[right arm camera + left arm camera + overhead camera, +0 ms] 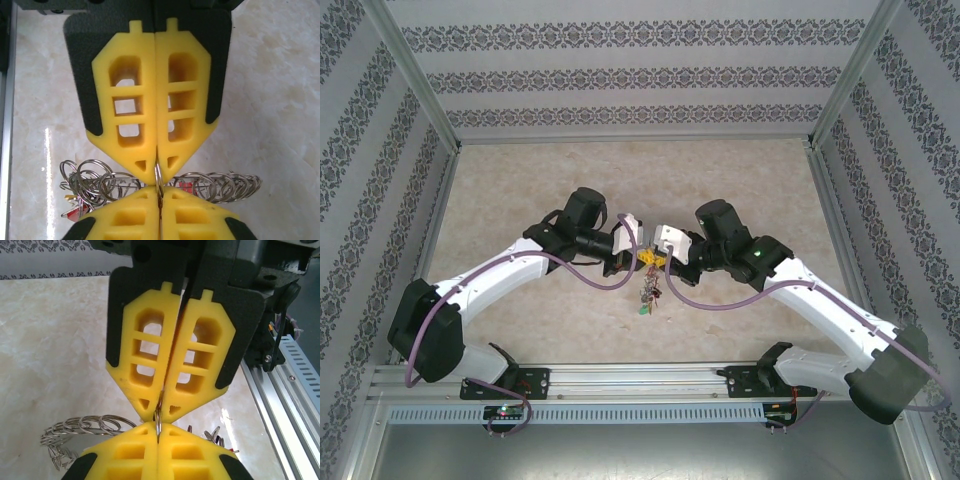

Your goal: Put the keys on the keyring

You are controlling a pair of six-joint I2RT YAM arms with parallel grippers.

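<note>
Top camera: fixed high behind the arm bases, looked down over the whole table. Wrist cameras: very close, faced each other where left gripper met right gripper; both shared the keyring.

The keyring is hanging as a dangling clump: silvery keys, red bits and a green tag at its lowest end. Its thin wire loop is standing on edge, being pinched by the left gripper and the right gripper tip to tip, with small rings fanning out sideways.
</note>
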